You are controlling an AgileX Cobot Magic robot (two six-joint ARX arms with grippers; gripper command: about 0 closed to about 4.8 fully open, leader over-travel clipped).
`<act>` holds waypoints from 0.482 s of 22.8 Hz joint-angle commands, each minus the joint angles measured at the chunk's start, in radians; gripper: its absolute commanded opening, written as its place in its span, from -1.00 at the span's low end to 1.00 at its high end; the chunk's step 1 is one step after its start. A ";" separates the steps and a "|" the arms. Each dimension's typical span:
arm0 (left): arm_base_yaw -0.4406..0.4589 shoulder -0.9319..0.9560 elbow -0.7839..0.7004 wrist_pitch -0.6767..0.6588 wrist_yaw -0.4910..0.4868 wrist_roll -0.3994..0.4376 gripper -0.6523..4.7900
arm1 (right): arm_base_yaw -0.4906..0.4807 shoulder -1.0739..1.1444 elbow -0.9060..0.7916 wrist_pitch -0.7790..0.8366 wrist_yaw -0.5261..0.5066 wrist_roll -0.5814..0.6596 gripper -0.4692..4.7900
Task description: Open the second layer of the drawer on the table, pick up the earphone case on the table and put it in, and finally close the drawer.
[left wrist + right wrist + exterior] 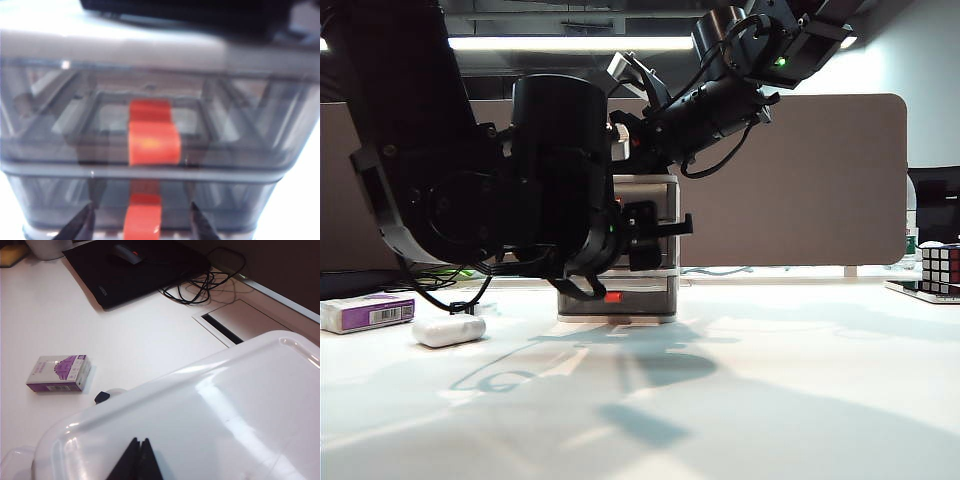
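Note:
The drawer (655, 195) stands at the middle of the table (770, 380), largely behind my left arm. In the left wrist view its smoky fronts fill the frame. The top one carries a red tab (152, 137). My left gripper (141, 202) is open at the second layer (60, 200). Its fingertips (82, 222) stand either side of that layer's red tab (142, 222) with gaps to it. My right gripper (139, 442) is shut, its tips over the unit's glossy white top (225, 410). The earphone case (448, 330) lies on the table to the left.
A white-and-purple box (367, 312) (59, 373) lies left of the case. A small black clip (102, 397) sits by the unit's edge. A black mat (150, 275) with a mouse and coiled cables (200, 285) are at the back. A Rubik's cube (940, 268) sits far right.

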 commanded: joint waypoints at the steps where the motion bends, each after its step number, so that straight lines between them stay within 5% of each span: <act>1: 0.002 -0.002 0.003 -0.020 -0.009 0.004 -0.10 | -0.001 0.003 0.000 -0.015 -0.002 0.005 -0.84; 11: 0.001 -0.002 0.003 -0.033 -0.009 0.004 -0.12 | -0.001 0.003 0.000 -0.017 0.002 0.005 -0.84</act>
